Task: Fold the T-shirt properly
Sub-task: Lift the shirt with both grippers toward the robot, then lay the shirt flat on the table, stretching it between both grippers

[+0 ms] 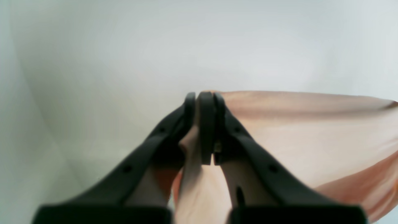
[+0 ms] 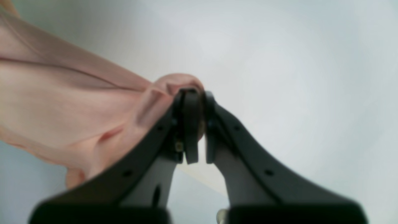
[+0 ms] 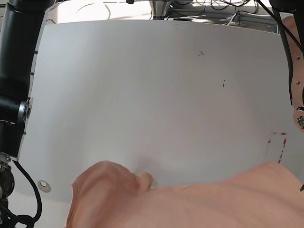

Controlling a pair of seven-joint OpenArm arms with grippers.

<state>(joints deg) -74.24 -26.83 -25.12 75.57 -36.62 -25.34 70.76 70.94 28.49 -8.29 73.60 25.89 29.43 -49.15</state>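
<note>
T-shirt (image 3: 190, 204): peach, wrinkled, held up along the base view's bottom edge above the white desk (image 3: 152, 95). Left hand (image 1: 203, 124) clamped on its fabric; right hand (image 2: 194, 124) likewise.

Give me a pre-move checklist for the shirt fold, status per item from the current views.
1. Left gripper shut on the salmon-pink cotton T-shirt: ok, fabric is pinched between its black fingers.
2. Right gripper shut on the T-shirt: ok, a bunched fold wraps its tip.
3. Fabric stretched between the two grips: ok, it runs sideways from each gripper with only shallow creases.
4. White table ahead free of objects: ok in the base view, only small marks.
5. Collar and sleeve positions: cannot tell, not in view.
6. Shirt fully lifted off the table: cannot tell, lower part is cut off.
</note>
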